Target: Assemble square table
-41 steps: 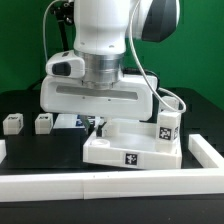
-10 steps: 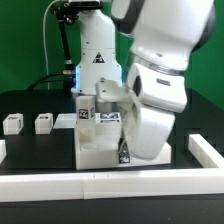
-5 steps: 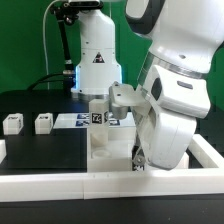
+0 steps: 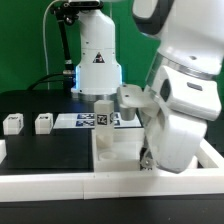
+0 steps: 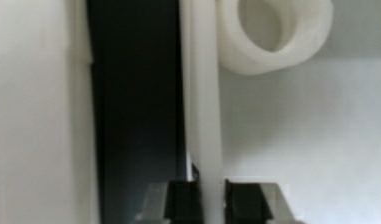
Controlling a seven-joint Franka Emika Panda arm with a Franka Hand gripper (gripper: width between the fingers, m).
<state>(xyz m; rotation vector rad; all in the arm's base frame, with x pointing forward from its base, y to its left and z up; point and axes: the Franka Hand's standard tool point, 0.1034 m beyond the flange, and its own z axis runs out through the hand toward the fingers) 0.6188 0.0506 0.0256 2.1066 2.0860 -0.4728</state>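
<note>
The white square table top [image 4: 115, 150] lies in the middle of the black table, a little behind the front rail. One chunky leg [image 4: 103, 110] with a tag stands upright on its far corner. My gripper [image 4: 146, 160] is down at the top's edge on the exterior view's right, shut on that edge. In the wrist view the fingers [image 5: 174, 200] pinch the thin white edge of the table top [image 5: 293, 130], gripper [image 5: 212, 190], and a round leg [image 5: 276, 35] socket shows farther along. Two loose legs [image 4: 13, 123] [image 4: 43, 123] sit at the exterior view's left.
The marker board [image 4: 80, 120] lies behind the table top. A long white rail [image 4: 70, 184] runs along the front, and another [image 4: 212, 152] stands at the exterior view's right. The arm's bulky body [image 4: 185, 100] hangs over the right side.
The arm has swung to the exterior view's right. The table top with its upright leg has turned and shifted right with the gripper.
</note>
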